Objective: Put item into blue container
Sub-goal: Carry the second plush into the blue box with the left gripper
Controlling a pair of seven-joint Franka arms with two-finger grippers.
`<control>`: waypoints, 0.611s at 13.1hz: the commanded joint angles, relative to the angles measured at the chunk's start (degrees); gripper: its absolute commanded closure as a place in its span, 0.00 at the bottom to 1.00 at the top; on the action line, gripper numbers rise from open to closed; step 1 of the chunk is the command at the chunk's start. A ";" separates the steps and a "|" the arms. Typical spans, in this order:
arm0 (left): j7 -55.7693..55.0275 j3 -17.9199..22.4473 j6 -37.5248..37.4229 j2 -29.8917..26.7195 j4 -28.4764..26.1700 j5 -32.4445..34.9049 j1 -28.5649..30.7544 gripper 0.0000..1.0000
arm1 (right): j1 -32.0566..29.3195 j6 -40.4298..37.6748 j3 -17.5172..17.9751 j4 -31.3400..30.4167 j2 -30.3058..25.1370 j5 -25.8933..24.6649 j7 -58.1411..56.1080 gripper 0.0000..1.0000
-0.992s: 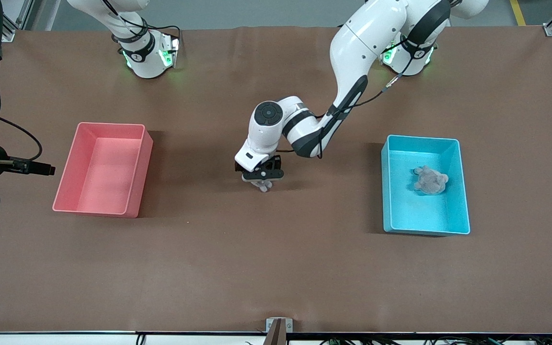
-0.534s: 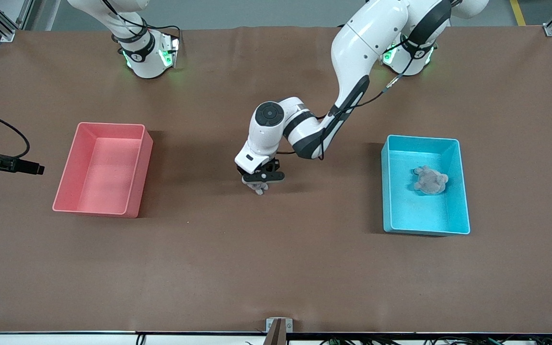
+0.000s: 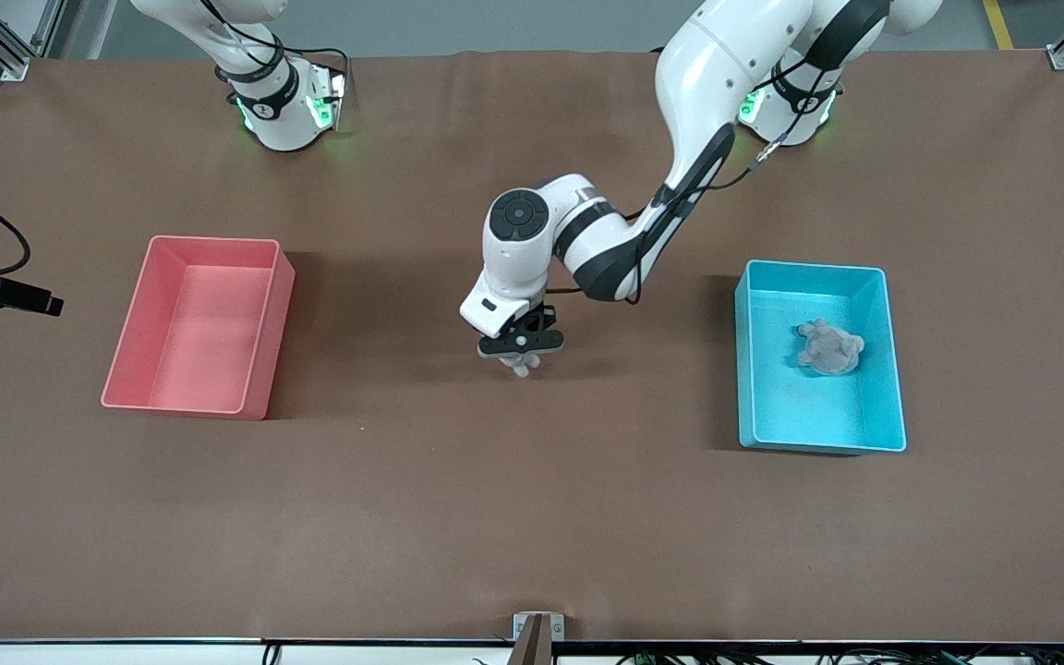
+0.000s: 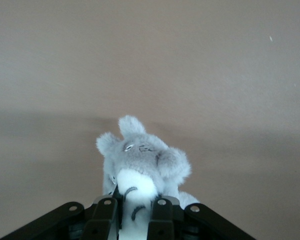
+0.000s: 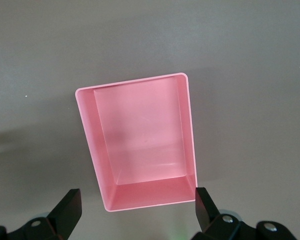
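A small grey and white plush toy [image 4: 140, 165] is gripped by my left gripper [image 4: 135, 202], whose fingers [image 4: 104, 210] press on its white belly. In the front view this gripper [image 3: 521, 362] hangs over the middle of the table, with the toy [image 3: 522, 368] poking out below it. The blue container [image 3: 820, 267] stands toward the left arm's end of the table, with another grey plush [image 3: 829, 348] lying in it. My right gripper [image 5: 136, 202] is open, high above the pink bin [image 5: 140, 140], and is mostly out of the front view.
The pink bin [image 3: 195, 323] stands toward the right arm's end of the table. A black gripper finger [image 3: 6, 294] of the right arm shows at the edge of the front view. Brown table surface [image 3: 532, 517] stretches between the two bins.
My left gripper has lifted slightly and shifted toward the blue container with the plush toy. The right arm has withdrawn almost fully out of the front view.
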 commanded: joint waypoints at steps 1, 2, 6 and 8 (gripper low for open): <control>5.92 -0.22 -10.96 -8.46 -1.83 0.47 2.44 0.79 | -1.79 0.40 0.94 -2.09 -1.21 0.73 -0.60 0.00; 10.39 -0.48 -15.26 -11.53 -2.70 0.29 4.19 0.79 | -1.61 0.31 0.94 -2.09 -1.21 0.64 -0.51 0.00; 28.49 -1.80 -20.67 -24.00 -12.69 -3.48 14.82 0.79 | -1.52 -0.48 1.11 -2.09 -1.21 0.73 -0.24 0.00; 36.93 -1.89 -20.32 -29.90 -19.99 -3.67 19.65 0.78 | -1.26 -0.66 1.20 -2.09 -1.21 0.73 0.28 0.00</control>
